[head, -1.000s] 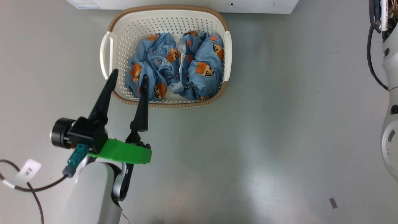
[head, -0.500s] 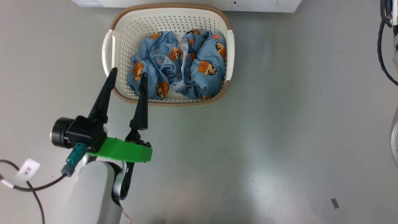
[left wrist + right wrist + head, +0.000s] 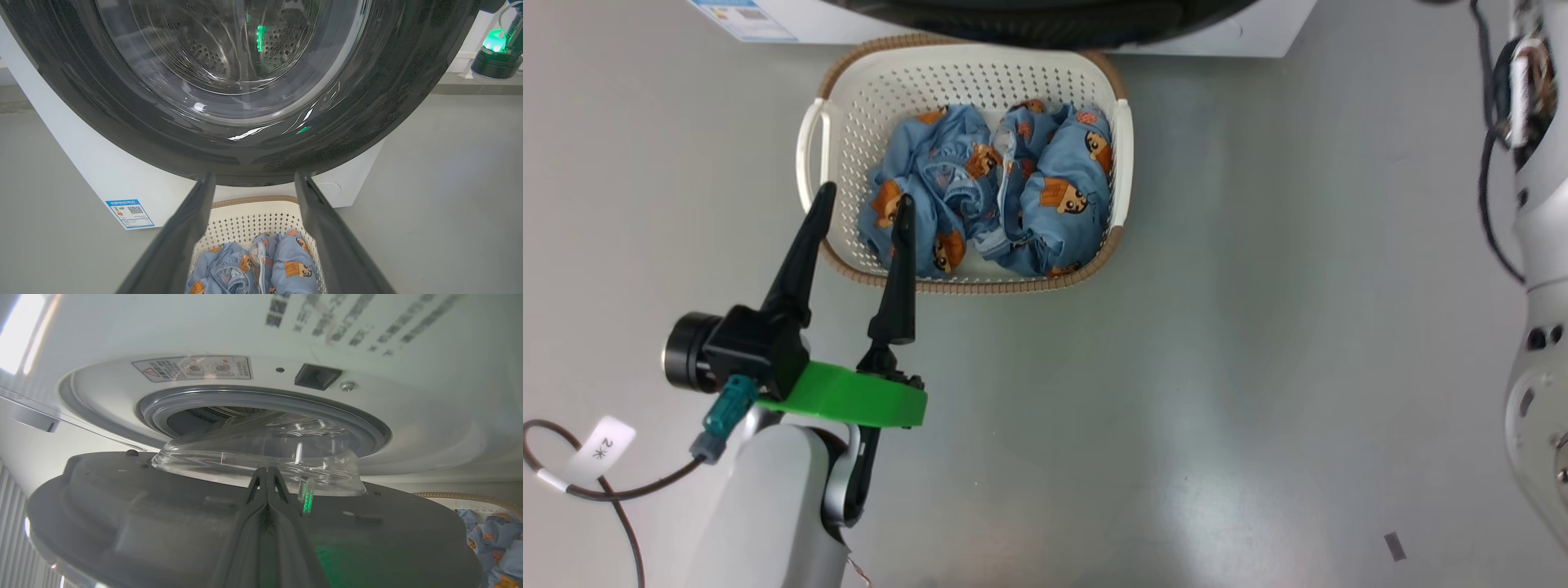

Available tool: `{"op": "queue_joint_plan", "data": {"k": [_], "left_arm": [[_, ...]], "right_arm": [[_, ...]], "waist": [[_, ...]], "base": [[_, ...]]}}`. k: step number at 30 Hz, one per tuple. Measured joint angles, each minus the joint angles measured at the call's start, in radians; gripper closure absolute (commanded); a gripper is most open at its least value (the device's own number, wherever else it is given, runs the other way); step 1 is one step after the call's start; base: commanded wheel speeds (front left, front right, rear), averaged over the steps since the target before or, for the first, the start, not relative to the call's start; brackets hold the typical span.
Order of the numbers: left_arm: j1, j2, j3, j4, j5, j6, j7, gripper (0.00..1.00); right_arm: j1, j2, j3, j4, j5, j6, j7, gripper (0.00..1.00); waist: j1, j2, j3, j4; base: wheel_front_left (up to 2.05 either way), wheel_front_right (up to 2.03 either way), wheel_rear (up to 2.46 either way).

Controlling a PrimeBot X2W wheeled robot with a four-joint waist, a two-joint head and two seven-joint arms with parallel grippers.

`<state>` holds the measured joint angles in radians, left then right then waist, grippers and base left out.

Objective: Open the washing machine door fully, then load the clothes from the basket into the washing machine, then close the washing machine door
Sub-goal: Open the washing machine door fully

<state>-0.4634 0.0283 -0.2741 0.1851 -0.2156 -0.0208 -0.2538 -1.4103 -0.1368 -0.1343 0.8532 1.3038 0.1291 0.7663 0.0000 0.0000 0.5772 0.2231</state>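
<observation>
**Position of task items**

- The basket (image 3: 980, 77) stands on the grey floor (image 3: 1217, 367), at 12 o'clock in the head view. It is directly in front of the washing machine (image 3: 1262, 33).
- The clothes (image 3: 1045, 196) lie bunched inside the basket, toward its 6 o'clock wall. None of the fabric hangs over the rim.
- The washing machine door (image 3: 1045, 16) is partly open. In the head view its black rim overhangs the basket's 12 o'clock edge.
- In the right wrist view, the grey inner face of the door stands apart from the machine front. The glass bowl (image 3: 253, 457) is drawn partly out of the grey gasket (image 3: 261, 398).
- A blue energy sticker (image 3: 130, 213) sits low on the machine front, at 10 o'clock from the basket in the left wrist view.

**Left gripper**

- The left gripper (image 3: 864, 200) is at 7 o'clock of the basket and points toward 12 o'clock.
- Its fingers (image 3: 800, 261) are spread wide and hold nothing.
- In the head view, one tip lies over the basket's rim and the other over the near edge of the clothes. Whether either tip touches cannot be determined.
- A green bracket (image 3: 849, 396) sits behind the fingers.

**Right gripper**

- The right gripper (image 3: 266, 471) has its fingers pressed together, with nothing between them.
- The tips point at the base of the glass bowl, on the door's inner side. Contact with the door cannot be confirmed.
- The pale right arm (image 3: 1539, 245) runs along the 3 o'clock edge of the head view.
</observation>
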Motion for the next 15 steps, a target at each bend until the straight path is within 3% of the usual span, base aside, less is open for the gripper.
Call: {"op": "queue_joint_plan", "data": {"k": [15], "left_arm": [[0.056,0.000,-0.006,0.031,0.014,-0.010,0.000,0.00]], "right_arm": [[0.249,0.043,0.022,-0.158,0.058,0.000,0.089,1.00]], "waist": [[0.0000,0.0000,-0.090,-0.010]], "base": [[0.00,0.00,0.00]]}}
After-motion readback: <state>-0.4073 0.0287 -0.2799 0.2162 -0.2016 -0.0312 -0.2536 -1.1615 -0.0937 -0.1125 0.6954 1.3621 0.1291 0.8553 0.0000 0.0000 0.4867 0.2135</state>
